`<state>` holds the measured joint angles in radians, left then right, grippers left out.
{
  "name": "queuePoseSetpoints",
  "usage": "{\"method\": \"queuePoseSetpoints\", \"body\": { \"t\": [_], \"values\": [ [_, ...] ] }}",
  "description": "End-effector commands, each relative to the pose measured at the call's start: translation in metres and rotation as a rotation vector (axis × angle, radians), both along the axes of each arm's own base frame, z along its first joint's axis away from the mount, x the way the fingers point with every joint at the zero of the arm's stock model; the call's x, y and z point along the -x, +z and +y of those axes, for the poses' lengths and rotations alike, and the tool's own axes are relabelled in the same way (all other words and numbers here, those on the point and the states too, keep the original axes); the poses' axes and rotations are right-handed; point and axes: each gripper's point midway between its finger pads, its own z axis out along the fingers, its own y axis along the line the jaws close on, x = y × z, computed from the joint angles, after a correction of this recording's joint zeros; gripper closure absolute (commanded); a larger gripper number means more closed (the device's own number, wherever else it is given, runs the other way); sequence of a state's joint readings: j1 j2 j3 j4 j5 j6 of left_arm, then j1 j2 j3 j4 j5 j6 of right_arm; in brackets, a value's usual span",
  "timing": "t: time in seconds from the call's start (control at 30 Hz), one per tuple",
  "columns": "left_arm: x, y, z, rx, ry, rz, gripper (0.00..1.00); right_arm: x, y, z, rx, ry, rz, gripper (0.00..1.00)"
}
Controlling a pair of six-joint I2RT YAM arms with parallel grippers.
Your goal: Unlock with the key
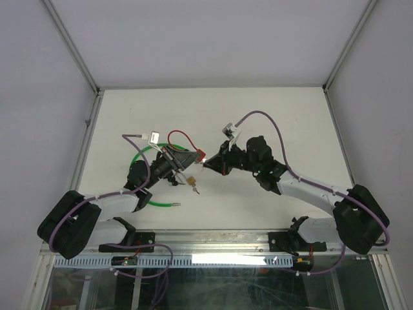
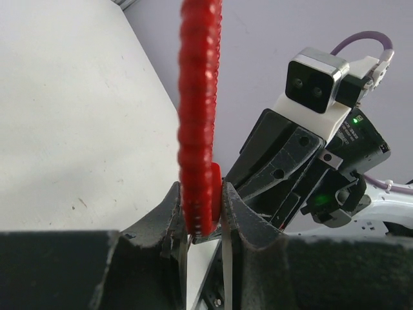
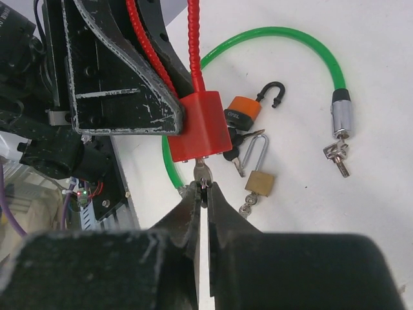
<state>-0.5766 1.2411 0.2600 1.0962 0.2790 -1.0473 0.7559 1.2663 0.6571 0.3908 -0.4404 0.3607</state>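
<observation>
A red cable padlock (image 3: 200, 126) hangs above the table, its red cable (image 2: 199, 77) rising from the body. My left gripper (image 2: 203, 213) is shut on the lock body, one finger (image 3: 122, 84) flat against its side. A small silver key (image 3: 201, 172) sticks into the bottom of the lock. My right gripper (image 3: 204, 187) is shut on the key's head, just below the lock. In the top view both grippers meet at the lock (image 1: 201, 155) mid-table, the left gripper (image 1: 191, 159) to its left and the right gripper (image 1: 210, 163) to its right.
On the table under the lock lie an orange padlock (image 3: 244, 111) with an open black shackle, a brass padlock (image 3: 260, 183) with keys, and a green cable lock (image 3: 284, 32) with a metal end (image 3: 341, 116). The right wrist camera (image 2: 315, 79) faces the left one.
</observation>
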Motion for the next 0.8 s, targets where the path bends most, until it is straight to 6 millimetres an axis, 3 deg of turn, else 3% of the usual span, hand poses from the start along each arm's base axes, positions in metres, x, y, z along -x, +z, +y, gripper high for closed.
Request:
{"method": "queuePoseSetpoints", "body": {
  "t": [0.0, 0.3, 0.5, 0.67, 0.77],
  "values": [
    [0.062, -0.007, -0.026, -0.037, -0.304, -0.012, 1.00, -0.018, 0.110, 0.018, -0.267, -0.006, -0.231, 1.00],
    [0.011, 0.023, 0.000, 0.132, -0.102, 0.069, 1.00, -0.013, 0.059, 0.003, -0.168, -0.057, -0.128, 0.99],
    [-0.009, 0.020, 0.003, 0.206, -0.062, 0.189, 1.00, -0.008, 0.036, -0.011, -0.082, -0.081, -0.107, 0.82],
    [-0.017, 0.014, 0.005, 0.203, -0.026, 0.268, 1.00, -0.004, 0.027, -0.023, 0.010, -0.086, -0.164, 0.60],
    [-0.021, 0.010, 0.008, 0.173, 0.009, 0.296, 1.00, -0.003, 0.028, -0.029, 0.026, -0.109, -0.174, 0.52]
  ]
}}
